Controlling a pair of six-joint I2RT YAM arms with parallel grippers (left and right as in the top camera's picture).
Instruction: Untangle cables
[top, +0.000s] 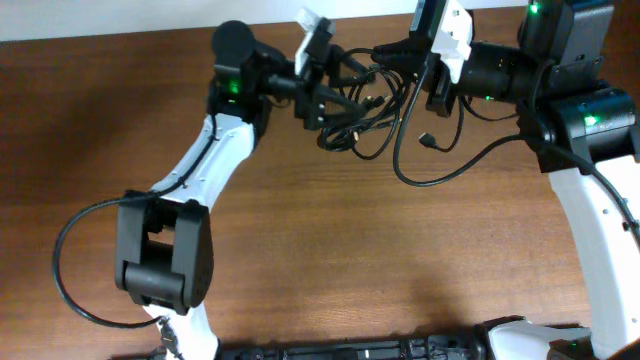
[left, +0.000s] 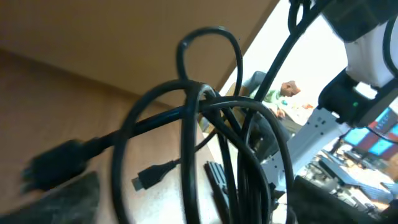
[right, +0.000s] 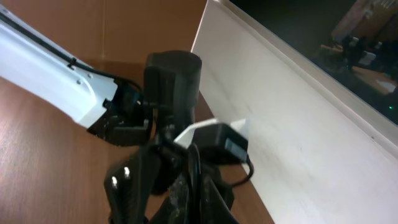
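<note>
The cables (top: 365, 115) are a tangle of thin black cords held up near the table's far edge between my two grippers. One long loop sags toward the front, and a small plug (top: 425, 139) dangles from another cord. My left gripper (top: 318, 95) is at the left of the tangle. In the left wrist view its blurred fingers (left: 193, 205) stand apart, and several cable strands (left: 186, 93) and a small plug (left: 148, 178) pass between them. My right gripper (top: 405, 55) is at the tangle's upper right. In the right wrist view its fingers (right: 193, 186) are pinched on a cable strand (right: 194, 163).
The wooden table (top: 330, 250) runs under both arms. A white wall panel (right: 298, 143) borders the far edge just behind the grippers. The left arm's own thick black wire (top: 70, 260) loops at the lower left. A dark rail (top: 350, 350) lies along the front edge.
</note>
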